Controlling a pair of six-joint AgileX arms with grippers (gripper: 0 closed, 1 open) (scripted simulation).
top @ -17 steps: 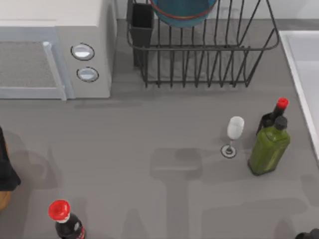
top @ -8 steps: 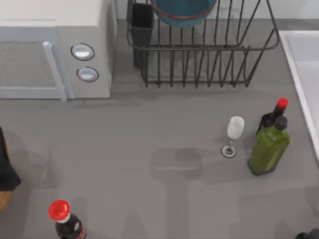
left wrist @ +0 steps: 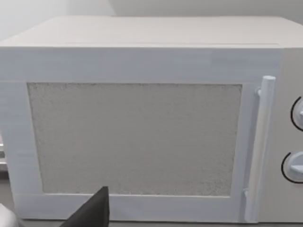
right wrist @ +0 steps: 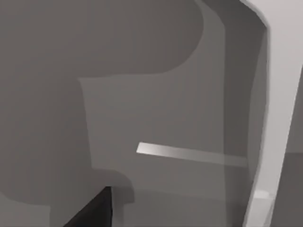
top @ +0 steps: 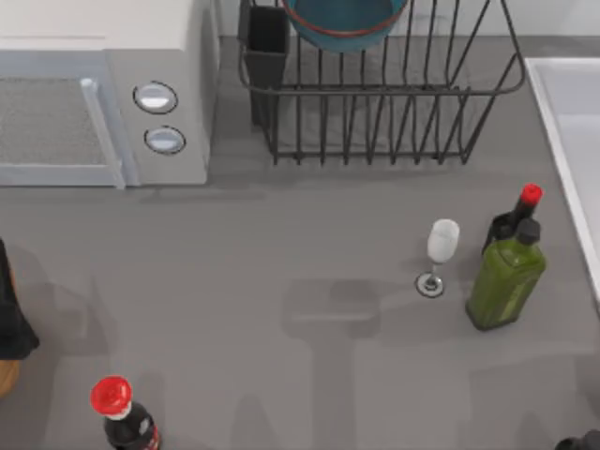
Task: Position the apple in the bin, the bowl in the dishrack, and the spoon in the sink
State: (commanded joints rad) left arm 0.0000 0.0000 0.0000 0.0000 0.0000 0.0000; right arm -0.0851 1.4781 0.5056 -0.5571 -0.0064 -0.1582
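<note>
bowl (top: 345,21) sits in dishrack (top: 380,103) at bench's far edge | sink (top: 572,141) at right edge | left arm (top: 11,314) at left edge, right arm (top: 579,442) at near-right corner; finger state cannot be told

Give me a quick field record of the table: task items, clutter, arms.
bowl: teal, in the dishrack
sink: at the table's right edge
microwave: top left, door shut
wine glass: upright, left of the green bottle
red-capped bottle: bottom left
left arm: parked at the left edge
right arm: bottom right corner
</note>
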